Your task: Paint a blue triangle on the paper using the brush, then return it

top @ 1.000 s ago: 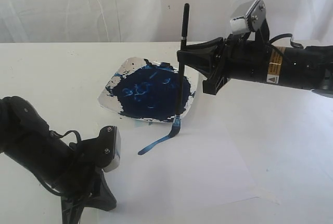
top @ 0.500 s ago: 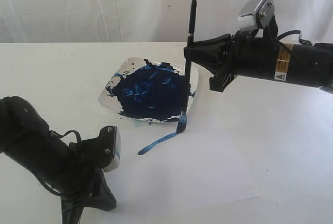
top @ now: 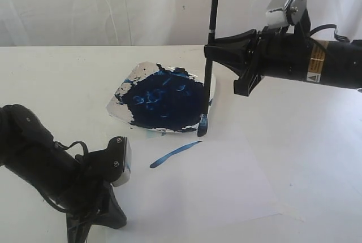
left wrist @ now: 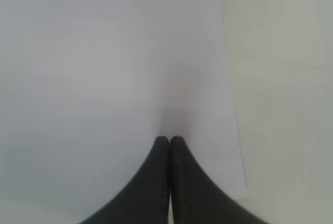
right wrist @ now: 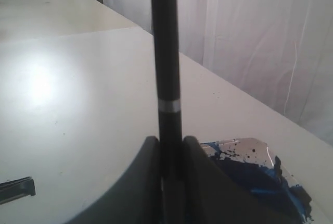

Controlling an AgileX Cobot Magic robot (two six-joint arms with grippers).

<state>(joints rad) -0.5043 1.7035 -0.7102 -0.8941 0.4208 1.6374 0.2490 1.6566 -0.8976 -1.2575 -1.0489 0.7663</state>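
Nearest, the left gripper (left wrist: 169, 139) sits where it did a second ago, its fingers (left wrist: 151, 187) pressed together on nothing, tips over the paper (top: 226, 181) near its edge. Farther on, a short blue stroke (top: 175, 153) lies alone on the sheet. The brush (top: 207, 79), which touched its far end a second ago, has lifted away. Its bristles now hang just beside the rim of the plate (top: 120, 106), which holds dark blue paint (top: 164, 102). Beyond, the right gripper (top: 210, 51) clamps the brush upright above the tabletop (top: 56, 73).
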